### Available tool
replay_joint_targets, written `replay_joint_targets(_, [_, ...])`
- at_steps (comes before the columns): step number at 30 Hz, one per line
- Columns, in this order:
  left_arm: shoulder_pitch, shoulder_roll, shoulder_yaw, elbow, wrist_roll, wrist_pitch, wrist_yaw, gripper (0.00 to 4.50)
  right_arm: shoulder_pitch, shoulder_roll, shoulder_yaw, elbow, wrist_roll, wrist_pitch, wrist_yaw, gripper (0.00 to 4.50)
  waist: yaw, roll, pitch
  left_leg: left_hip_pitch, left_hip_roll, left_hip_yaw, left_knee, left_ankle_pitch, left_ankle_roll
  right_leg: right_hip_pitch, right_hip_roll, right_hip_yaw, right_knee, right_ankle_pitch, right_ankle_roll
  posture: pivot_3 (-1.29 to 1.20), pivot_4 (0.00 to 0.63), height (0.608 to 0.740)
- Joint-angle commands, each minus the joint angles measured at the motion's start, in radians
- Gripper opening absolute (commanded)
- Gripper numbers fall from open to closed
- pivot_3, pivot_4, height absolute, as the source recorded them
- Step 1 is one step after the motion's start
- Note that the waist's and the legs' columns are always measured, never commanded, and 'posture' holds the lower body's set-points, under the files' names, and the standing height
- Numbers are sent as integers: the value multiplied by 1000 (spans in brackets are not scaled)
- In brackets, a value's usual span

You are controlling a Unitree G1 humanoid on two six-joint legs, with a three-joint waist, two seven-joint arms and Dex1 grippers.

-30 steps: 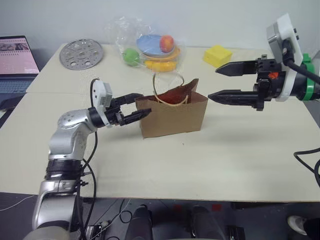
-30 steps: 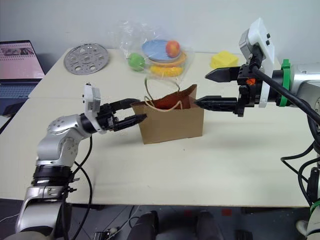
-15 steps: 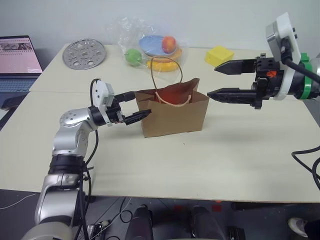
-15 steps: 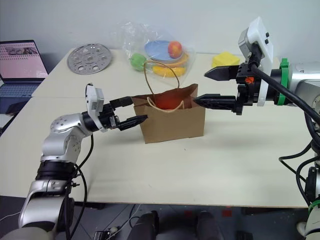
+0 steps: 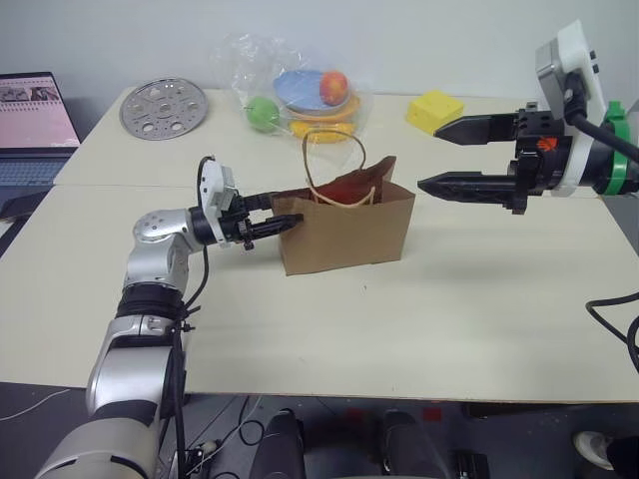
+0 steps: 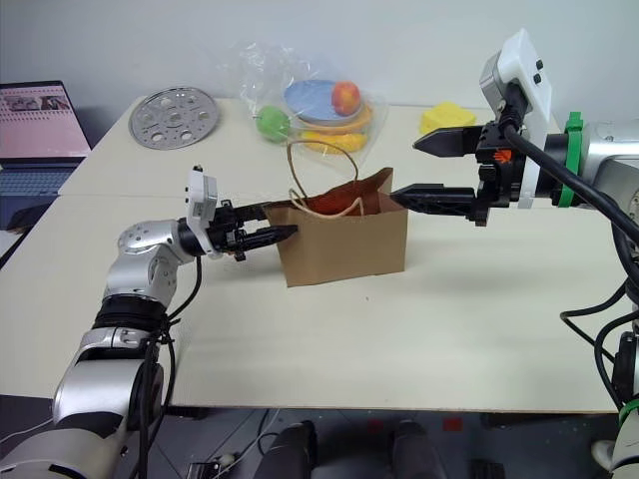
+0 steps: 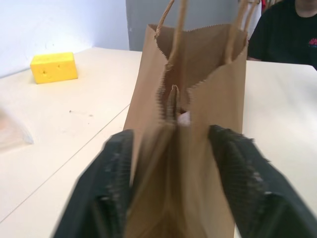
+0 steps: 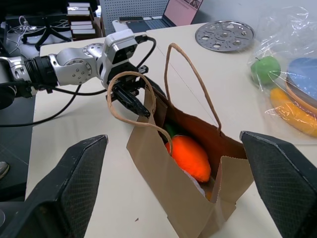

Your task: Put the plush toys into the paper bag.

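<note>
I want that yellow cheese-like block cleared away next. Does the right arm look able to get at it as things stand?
Probably yes. The yellow cheese-like block sits alone on the far table edge, nothing stacked around it. The right gripper hovers open beside it, holding nothing, and the brown paper bag stands off to the other side.

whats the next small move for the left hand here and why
Probably finish closing on the bag's end. The left hand has a finger on each side of the bag's folded end, which stands between them. The carrot already lies inside, with something white beneath it, so the toys seem bagged. The right hand hangs open, apart from the bag.
</note>
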Motion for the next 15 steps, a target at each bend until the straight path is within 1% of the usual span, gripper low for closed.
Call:
replay_joint_targets(1, [-14,6,10,-18,-5,2,-28,1093,-11,-22,-34,-9,-1,-14,9,4500,0,0,0,0,0,0,0,0,0,0,0,0,0,0,0,0,150,740])
replay_joint_targets(4, [-17,15,0,-15,-3,38,-62,146,-14,-25,-31,-4,-3,-13,9,4500,0,0,0,0,0,0,0,0,0,0,0,0,0,0,0,0,150,740])
replay_joint_targets(5, [-30,19,1,-10,-5,60,-70,44,-16,-29,-29,1,-7,-16,13,4500,0,0,0,0,0,0,0,0,0,0,0,0,0,0,0,0,150,740])
replay_joint_targets(10, [-160,49,-5,45,-14,190,-178,44,-82,-93,11,110,-90,-88,95,4500,3,0,0,0,0,0,1,0,0,0,0,0,1,0,0,0,150,740])
replay_joint_targets(13, [-207,91,-65,32,-67,247,-218,44,-131,-152,23,157,-94,-89,191,4500,-2,0,0,0,0,0,1,0,0,0,0,0,1,0,0,0,150,740])
replay_joint_targets(15, [-233,128,-114,15,-136,290,-219,44,-147,-199,26,158,-73,-59,254,4500,-4,0,0,0,0,0,-1,0,0,-1,0,0,0,0,0,0,150,740])
